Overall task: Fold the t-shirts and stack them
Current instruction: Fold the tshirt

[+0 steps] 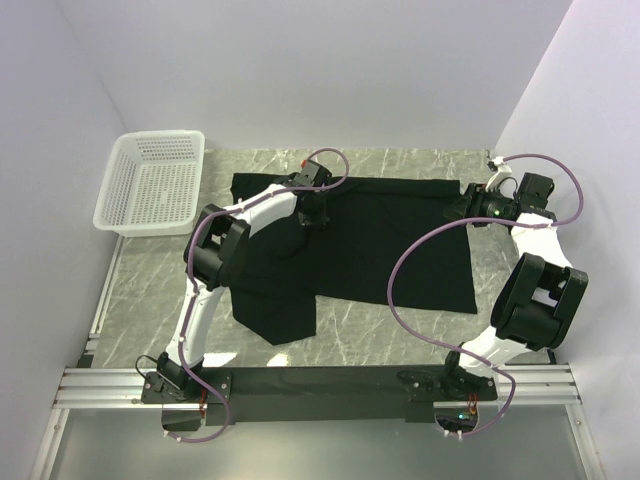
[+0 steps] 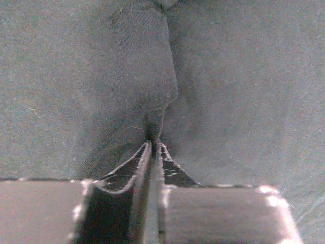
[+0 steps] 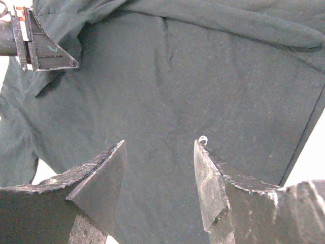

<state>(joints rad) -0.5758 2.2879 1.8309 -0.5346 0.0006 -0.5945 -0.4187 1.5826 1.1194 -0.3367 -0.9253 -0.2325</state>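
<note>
A black t-shirt (image 1: pixel 390 250) lies spread on the marble table, with one sleeve or corner reaching toward the near left. My left gripper (image 1: pixel 310 218) is down on its upper middle part. In the left wrist view its jaws stand almost together, and a small raised pinch of the t-shirt (image 2: pixel 244 91) sits at the left gripper's (image 2: pixel 154 145) tips. My right gripper (image 1: pixel 462 212) hovers over the shirt's right edge. It is open in the right wrist view (image 3: pixel 160 147), with only flat t-shirt cloth (image 3: pixel 203 76) beneath and nothing between the fingers.
A white mesh basket (image 1: pixel 150 180) stands at the far left of the table, apart from the shirt. White walls close in the left, back and right. The left gripper's finger (image 3: pixel 48 51) shows at the top left of the right wrist view.
</note>
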